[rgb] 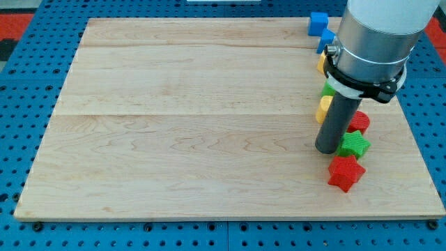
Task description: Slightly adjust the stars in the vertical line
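Observation:
Several blocks stand in a vertical line near the board's right edge. A red star is lowest, with a green star just above it. A red block sits above that, half hidden by the rod. A yellow block and a green block peek out left of the rod. Another yellow block and two blue blocks lie higher. My tip rests just left of the green star, touching or nearly touching it.
The wooden board lies on a blue pegboard table. The arm's grey body covers part of the block line at the view's top right.

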